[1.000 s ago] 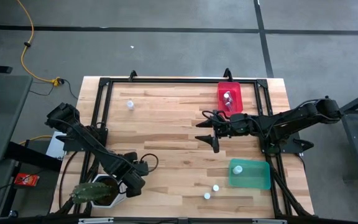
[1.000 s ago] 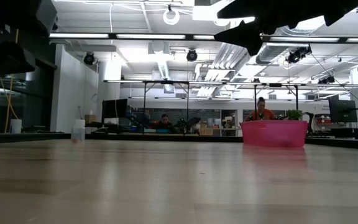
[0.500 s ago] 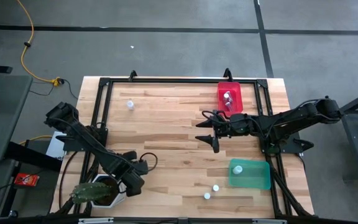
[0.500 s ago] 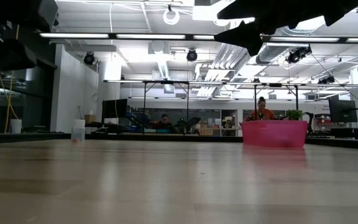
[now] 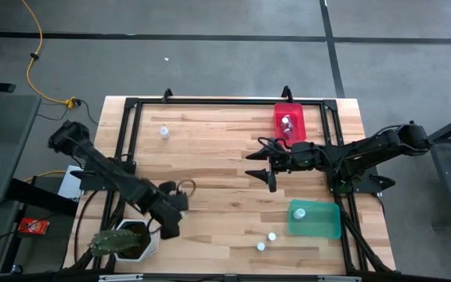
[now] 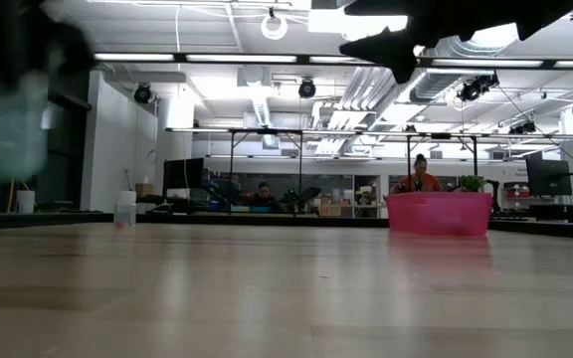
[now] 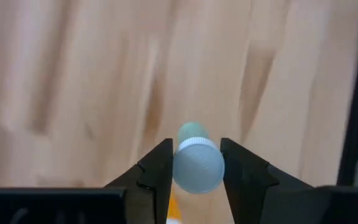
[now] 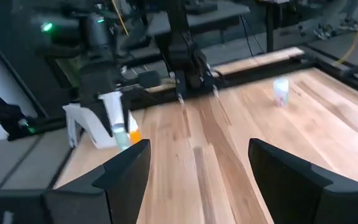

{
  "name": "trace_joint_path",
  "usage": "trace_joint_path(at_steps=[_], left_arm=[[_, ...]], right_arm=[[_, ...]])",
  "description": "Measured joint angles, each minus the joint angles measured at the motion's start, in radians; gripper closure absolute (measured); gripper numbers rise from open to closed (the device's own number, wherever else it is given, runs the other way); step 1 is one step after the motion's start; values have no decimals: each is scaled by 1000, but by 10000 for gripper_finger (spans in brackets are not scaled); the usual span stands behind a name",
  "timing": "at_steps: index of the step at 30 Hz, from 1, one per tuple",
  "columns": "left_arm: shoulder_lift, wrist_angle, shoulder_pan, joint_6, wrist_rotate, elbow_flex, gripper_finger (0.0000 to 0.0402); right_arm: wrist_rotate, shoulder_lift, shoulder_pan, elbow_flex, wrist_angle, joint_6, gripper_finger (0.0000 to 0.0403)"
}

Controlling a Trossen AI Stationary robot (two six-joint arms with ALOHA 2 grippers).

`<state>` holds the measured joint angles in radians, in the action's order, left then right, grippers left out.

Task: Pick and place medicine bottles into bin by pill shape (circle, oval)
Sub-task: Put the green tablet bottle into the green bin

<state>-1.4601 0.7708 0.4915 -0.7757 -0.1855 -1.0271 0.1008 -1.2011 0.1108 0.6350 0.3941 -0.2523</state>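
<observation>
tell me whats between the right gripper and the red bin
Nothing lies there: in the high view only bare wood separates the right gripper, open above the table, from the red bin holding two bottles.

bright overhead light, blurred wrist views

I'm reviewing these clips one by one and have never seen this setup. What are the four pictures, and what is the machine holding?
Two dark robot arms work at a wooden table. One picture looks straight down, one looks level across the tabletop, and two come from cameras on the arms' wrists. The left tool grips a white-capped medicine bottle above the wood, near a potted plant. The right tool hangs open and empty over the table's middle. A red bin holds bottles, a green bin holds one, two bottles stand near the green bin, and one bottle stands alone at the far side.
</observation>
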Motion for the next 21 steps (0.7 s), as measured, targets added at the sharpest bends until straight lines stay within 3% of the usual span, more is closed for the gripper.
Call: trace_joint_path(at_steps=[5,11,21], left_arm=[[155,-68,-104,208,-151,-26,296],[306,-251,-246,442,-238,-15,292],[427,-931,-337,494,-211,322,291]], right_arm=[[-5,0,1,0,72,-1,139],[-15,8,3,0,135,-31,139],[-31,33,3,0,211,-35,139]])
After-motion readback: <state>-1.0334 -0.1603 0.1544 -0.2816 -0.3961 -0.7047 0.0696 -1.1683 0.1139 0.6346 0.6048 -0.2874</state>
